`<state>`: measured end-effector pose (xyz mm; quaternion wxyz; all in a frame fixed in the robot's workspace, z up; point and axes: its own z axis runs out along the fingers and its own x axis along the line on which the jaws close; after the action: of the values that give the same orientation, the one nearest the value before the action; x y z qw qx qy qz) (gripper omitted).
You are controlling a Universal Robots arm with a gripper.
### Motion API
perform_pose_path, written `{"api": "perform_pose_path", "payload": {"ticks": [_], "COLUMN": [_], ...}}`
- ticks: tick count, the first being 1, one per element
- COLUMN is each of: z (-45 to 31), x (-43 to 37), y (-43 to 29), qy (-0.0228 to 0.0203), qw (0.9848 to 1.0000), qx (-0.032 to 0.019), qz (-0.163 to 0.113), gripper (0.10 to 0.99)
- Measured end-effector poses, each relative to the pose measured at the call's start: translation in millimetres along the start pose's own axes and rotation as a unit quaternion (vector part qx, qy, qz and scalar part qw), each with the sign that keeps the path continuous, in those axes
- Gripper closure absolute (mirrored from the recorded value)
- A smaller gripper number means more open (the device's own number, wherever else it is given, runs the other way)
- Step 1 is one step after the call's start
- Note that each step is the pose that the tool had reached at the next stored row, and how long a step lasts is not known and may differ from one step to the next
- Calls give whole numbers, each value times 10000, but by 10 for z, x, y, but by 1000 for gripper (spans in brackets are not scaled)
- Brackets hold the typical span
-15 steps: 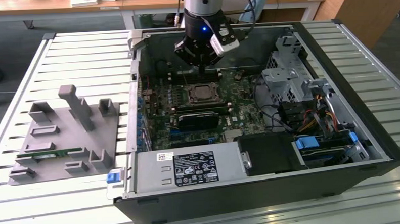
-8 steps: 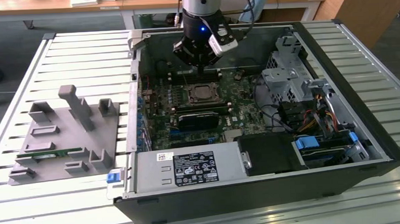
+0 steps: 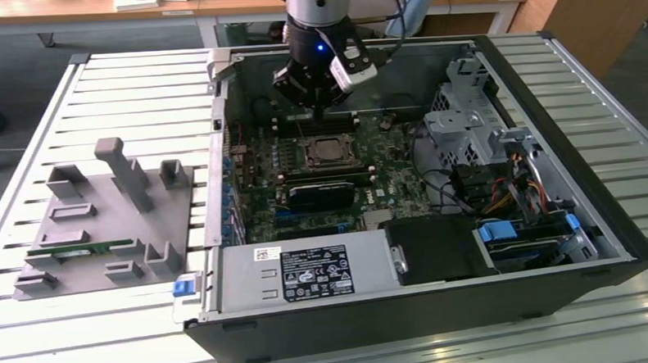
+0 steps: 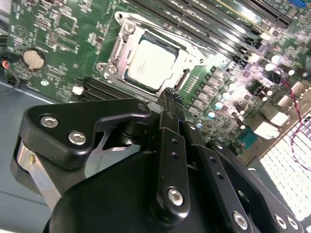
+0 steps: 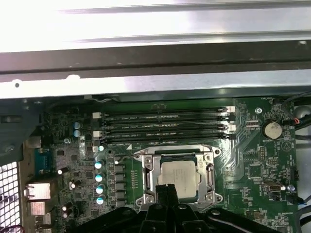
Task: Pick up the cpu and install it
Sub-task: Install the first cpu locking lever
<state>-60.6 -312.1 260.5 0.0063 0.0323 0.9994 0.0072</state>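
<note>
From the exterior view's left I see the grey fixture tray (image 3: 105,220) on the slatted table (image 3: 133,83), well apart from my work. Moving right, the open computer case (image 3: 417,309) carries the motherboard (image 3: 264,184), and the cpu (image 3: 325,151) already lies flat inside its socket frame (image 3: 300,141) near the middle of the board. In both wrist views its silver top sits square within the metal frame, the cpu (image 4: 149,64) level and not tilted. My gripper (image 3: 318,109) hangs just above the board toward the case's far wall, close beside the socket, holding nothing; its fingers (image 4: 170,99) look pressed together, with no gap between the tips. To do this well, I judge I should come away straight, without brushing the frame or the memory slots (image 5: 165,127) beside it.
</note>
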Motion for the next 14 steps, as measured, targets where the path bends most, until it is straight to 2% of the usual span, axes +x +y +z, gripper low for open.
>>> {"api": "perform_pose_path", "payload": {"ticks": [5,14], "z": [2,4], "x": [84,133], "y": [-5,-8], "qy": [-1,-11], "qw": [10000,10000], "qx": [-1,-1], "qz": [-4,-4], "gripper": [980,980]}}
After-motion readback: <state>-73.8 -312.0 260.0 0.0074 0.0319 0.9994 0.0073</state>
